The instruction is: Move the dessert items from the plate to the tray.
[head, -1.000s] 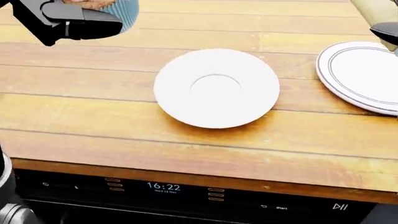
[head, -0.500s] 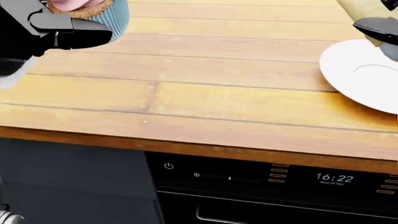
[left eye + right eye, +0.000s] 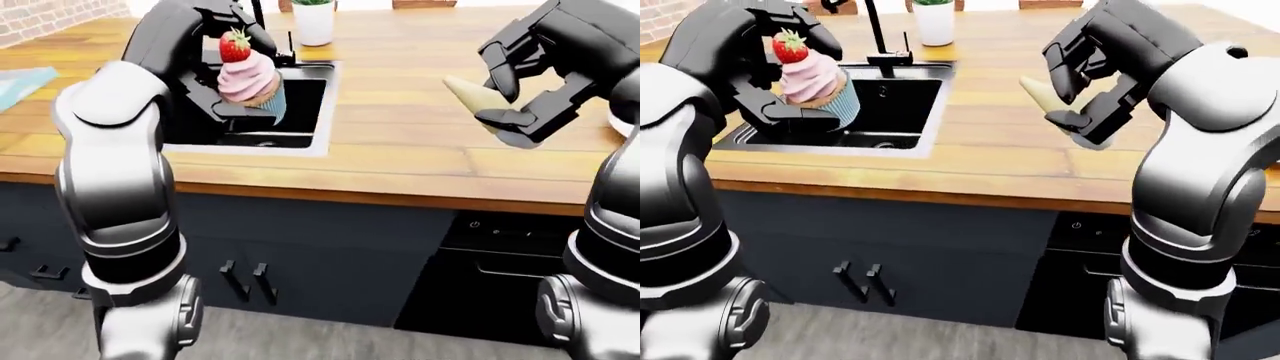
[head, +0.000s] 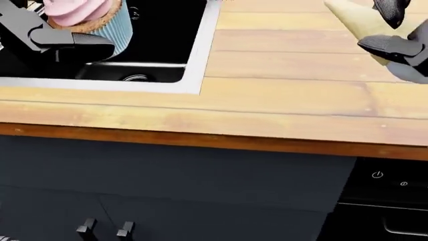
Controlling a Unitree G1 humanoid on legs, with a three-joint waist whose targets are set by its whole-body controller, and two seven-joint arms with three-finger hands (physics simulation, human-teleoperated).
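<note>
Your left hand point(image 3: 235, 90) grips the pink-frosted, strawberry-topped cupcake in a blue wrapper point(image 3: 250, 84), fingers clenched around its base. Your right hand point(image 3: 1090, 90) clamps the pale tan cone point(image 3: 1042, 96) between its fingers.

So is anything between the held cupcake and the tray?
Cannot say: the light-blue tray is at the far left of the counter, and the left arm hides part of the space between. The left hand holds the cupcake over the sink; the right hand holds a pale cone above bare counter.
</note>
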